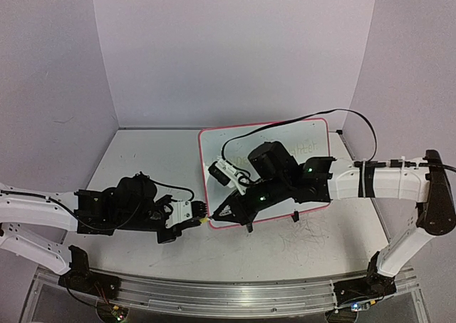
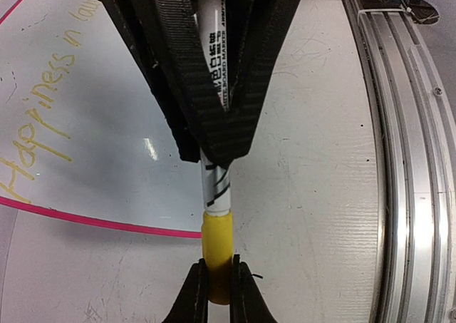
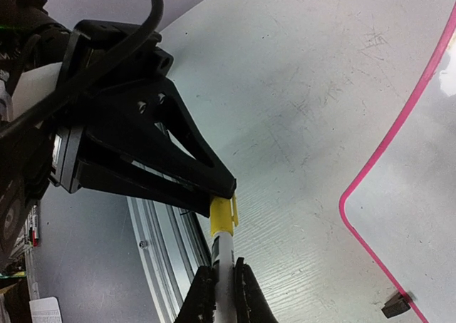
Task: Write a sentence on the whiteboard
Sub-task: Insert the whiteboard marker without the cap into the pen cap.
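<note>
Two grippers hold one marker beside the whiteboard

Both arms meet near the middle of the white table [image 1: 142, 159], just off the near left corner of the whiteboard [image 1: 214, 146]. The left gripper [image 2: 219, 287] has its two fingers pressed tight on the yellow cap [image 2: 217, 241] of a board marker [image 2: 216, 191]. The right gripper [image 3: 221, 291] is clamped on the marker's white barrel and faces the left one, so the pen bridges the two. Cap and barrel meet, but whether the cap is fully seated cannot be made out, and the tip is hidden.

The whiteboard lies on the table right of centre and has a thin pink rim. In the overhead view the right arm covers much of it. The sentence [image 2: 44, 116] is faint yellow handwriting on the board. The left wrist view shows "Happiness in lau" before the frame edge cuts it off. From above it is only a pale trace toward the board's far right. Two small black clip feet show at the rim.
</note>
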